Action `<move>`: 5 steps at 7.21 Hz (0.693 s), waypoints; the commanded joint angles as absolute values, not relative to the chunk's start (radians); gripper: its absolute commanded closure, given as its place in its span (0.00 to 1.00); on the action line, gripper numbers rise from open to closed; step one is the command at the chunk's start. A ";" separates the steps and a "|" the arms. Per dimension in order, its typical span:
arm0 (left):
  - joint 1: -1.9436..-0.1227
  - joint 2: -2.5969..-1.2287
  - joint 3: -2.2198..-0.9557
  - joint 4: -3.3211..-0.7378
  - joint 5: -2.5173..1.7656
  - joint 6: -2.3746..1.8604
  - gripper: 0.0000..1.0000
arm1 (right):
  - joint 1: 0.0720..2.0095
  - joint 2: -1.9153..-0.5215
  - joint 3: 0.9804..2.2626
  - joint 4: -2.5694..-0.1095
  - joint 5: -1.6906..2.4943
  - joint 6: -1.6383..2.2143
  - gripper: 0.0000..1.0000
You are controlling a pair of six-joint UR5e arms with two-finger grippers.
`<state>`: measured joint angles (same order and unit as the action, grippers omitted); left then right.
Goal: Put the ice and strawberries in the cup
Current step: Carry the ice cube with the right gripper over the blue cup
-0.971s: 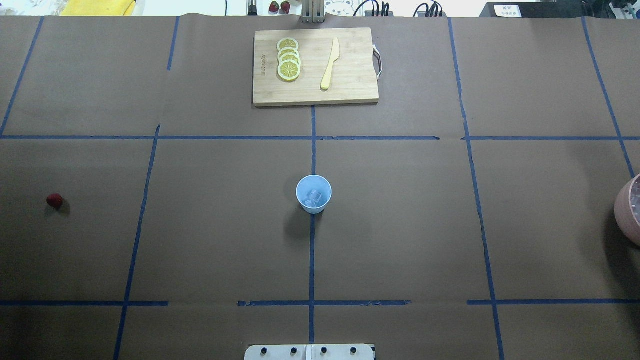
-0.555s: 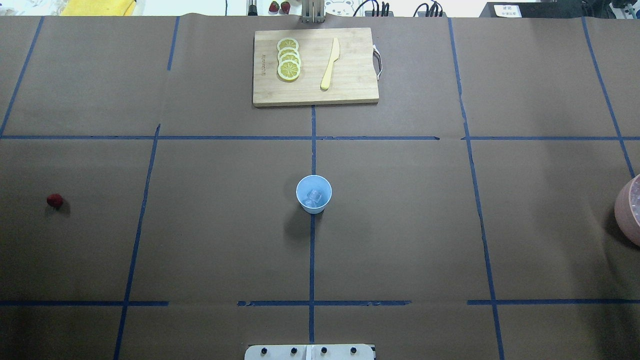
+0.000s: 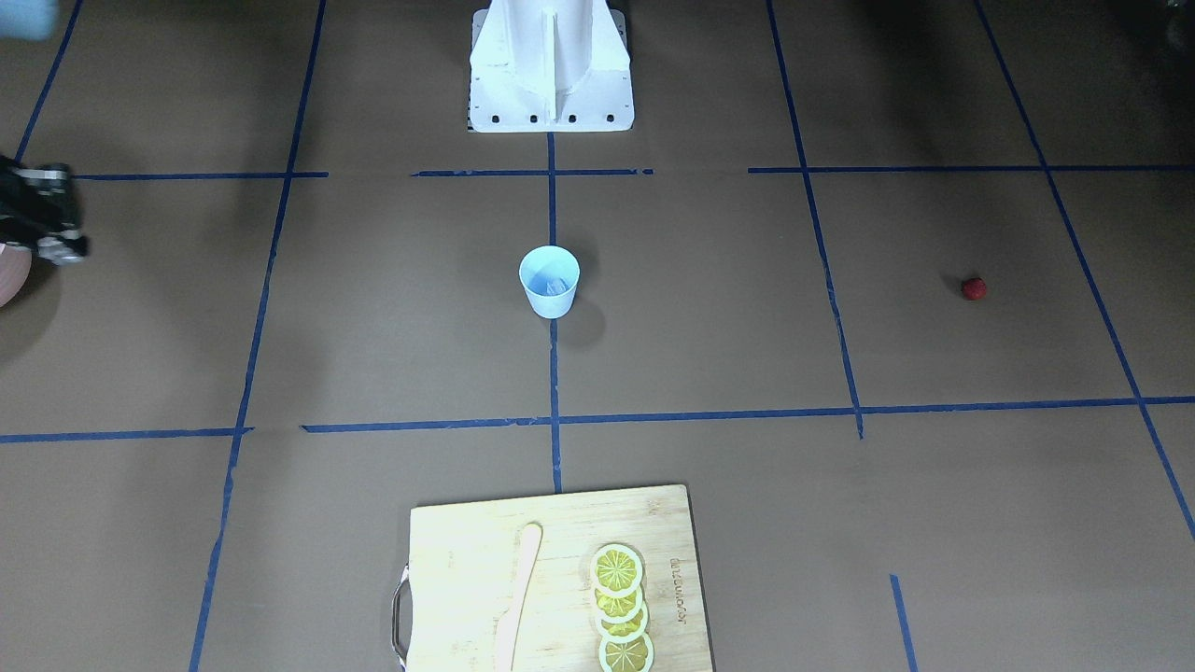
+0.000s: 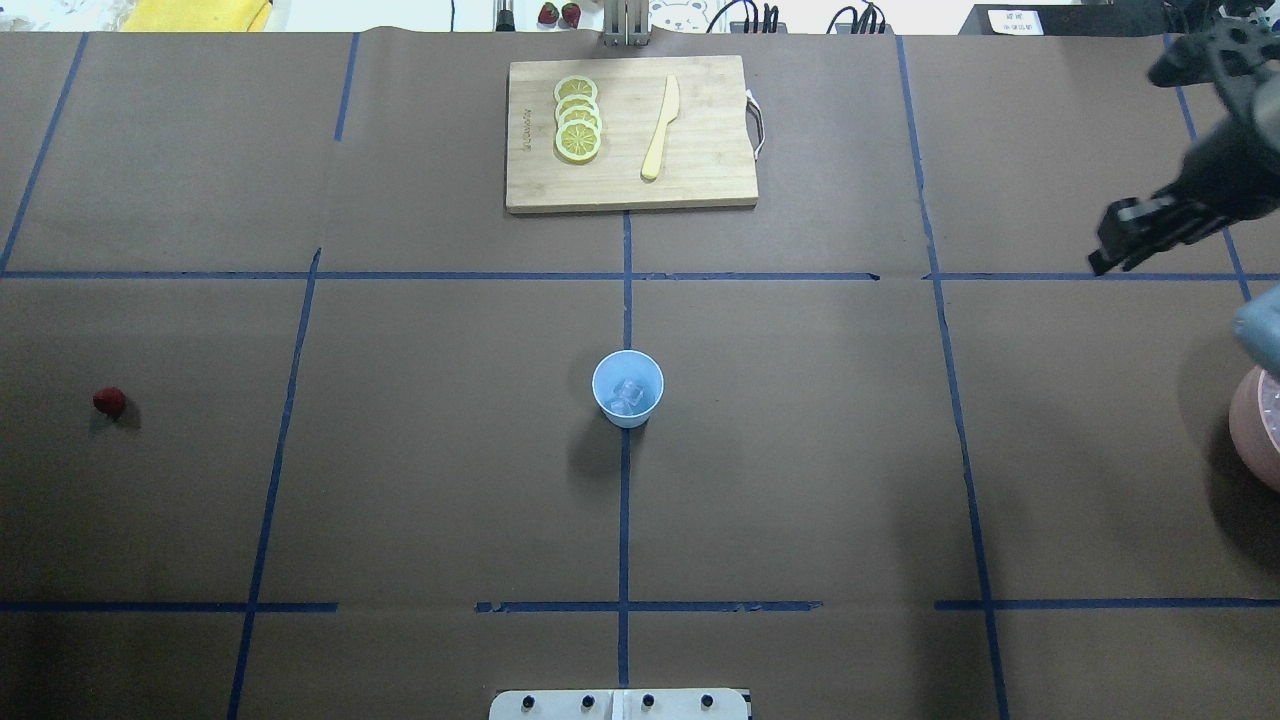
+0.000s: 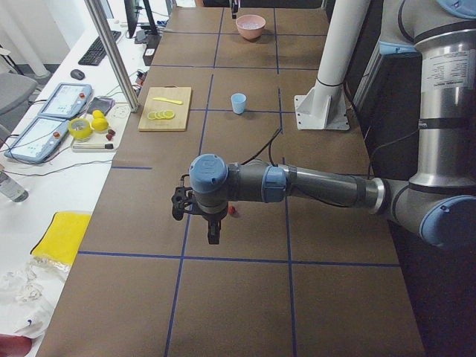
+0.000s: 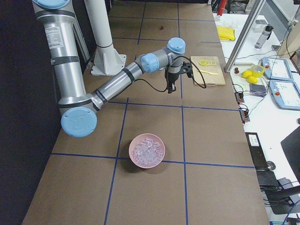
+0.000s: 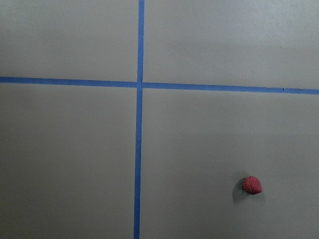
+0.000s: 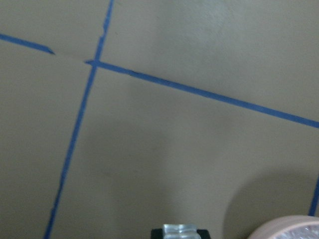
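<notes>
The pale blue cup (image 4: 627,388) (image 3: 549,280) stands upright at the table's centre with clear ice (image 4: 628,394) lying inside it. A small dark-red strawberry (image 4: 109,402) (image 7: 251,185) lies alone on the paper at the far left. My left gripper (image 5: 213,235) hangs high above and beside that berry (image 5: 233,211); I cannot tell whether it is open or shut. My right gripper (image 4: 1106,256) (image 6: 169,89) is high over the right side. In the right wrist view a clear ice cube (image 8: 180,231) sits pinched between its dark pads.
A pink bowl (image 6: 159,161) heaped with ice cubes stands at the table's right end. At the far middle lies a wooden cutting board (image 4: 710,150) with lemon slices (image 4: 577,118) and a yellow knife (image 4: 660,128). The white robot base (image 3: 551,75) stands on the near side of the cup.
My right arm and gripper have come into the overhead view at the upper right, where nothing showed before. The cup and the strawberry have not moved.
</notes>
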<state>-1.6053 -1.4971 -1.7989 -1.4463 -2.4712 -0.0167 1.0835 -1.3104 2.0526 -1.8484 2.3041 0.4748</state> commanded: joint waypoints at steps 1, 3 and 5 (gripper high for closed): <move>-1.603 -1.499 -1.795 -1.447 -2.468 -0.020 0.00 | 0.865 -1.095 2.017 -1.882 2.188 0.821 1.00; -1.603 -1.499 -1.787 -1.451 -2.468 -0.020 0.00 | 0.755 -1.002 1.982 -1.878 2.131 0.957 1.00; -1.603 -1.499 -1.784 -1.451 -2.468 -0.020 0.00 | 0.654 -0.857 1.857 -1.875 2.053 1.049 1.00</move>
<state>-1.6030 -1.4987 -1.7868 -1.4509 -2.4682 -0.0199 0.7170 -0.9482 1.9366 -1.8771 2.0994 0.9921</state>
